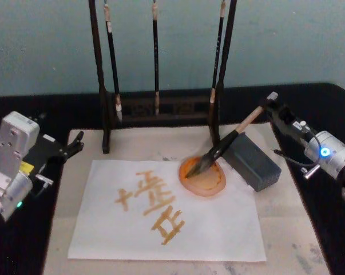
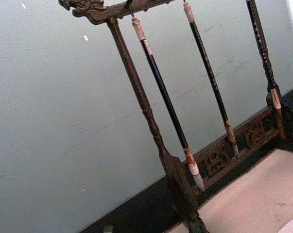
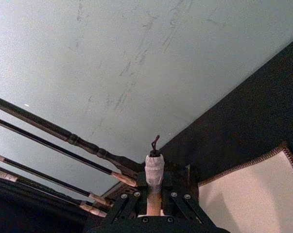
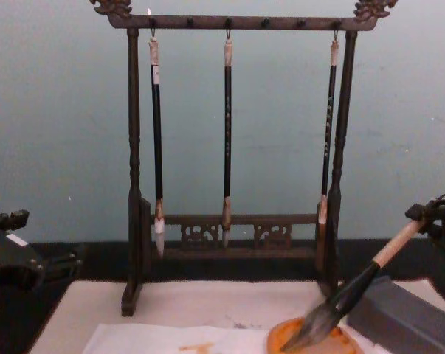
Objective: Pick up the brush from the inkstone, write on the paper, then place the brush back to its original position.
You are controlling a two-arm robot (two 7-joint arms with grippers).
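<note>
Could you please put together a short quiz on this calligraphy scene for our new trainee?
1. True or false: the paper is blank.
2. Where do the bristles of the brush lie? A) in the inkstone B) on the grey block C) on the black table
3. How many thin brushes hang on the rack?
Key: 1. False: it bears orange strokes. 2. A. The right tool holds the brush's top end, and the left tool sits parked at the left edge of the mat. 3. Three.
</note>
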